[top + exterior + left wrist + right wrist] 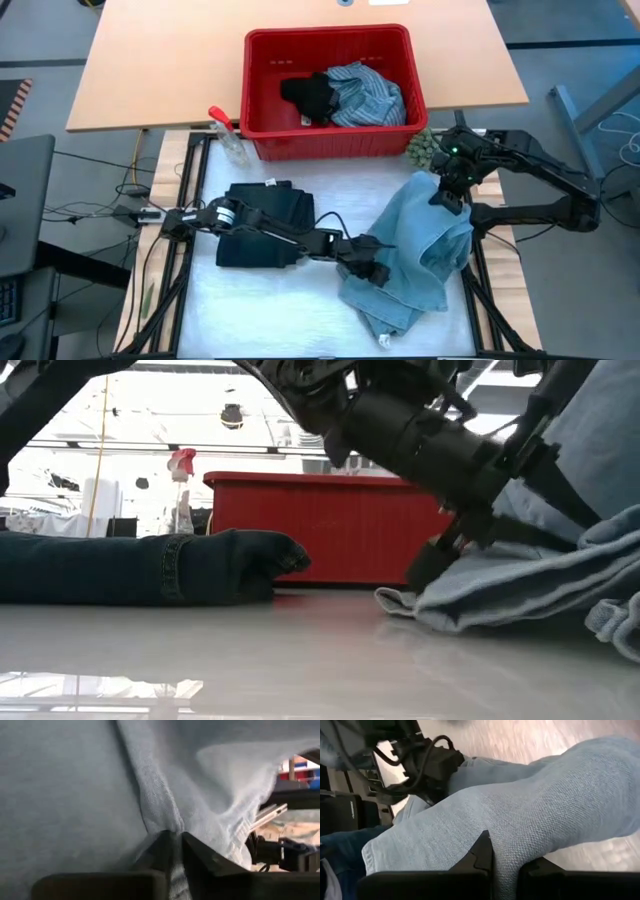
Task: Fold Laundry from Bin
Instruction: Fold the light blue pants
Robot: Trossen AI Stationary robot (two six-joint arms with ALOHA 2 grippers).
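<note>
Two tools you see clamped on light blue jeans | left tool: lower edge | right tool: upper edge, lifted off surface

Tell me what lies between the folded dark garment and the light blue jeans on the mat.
In the high view, the left arm's tool lies between the folded dark garment and the jeans, pinching the jeans' edge.

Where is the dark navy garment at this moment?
In the high view the dark navy garment lies flat on the table's left half, in front of the red bin, partly under the left arm and left of the light blue jeans.
</note>
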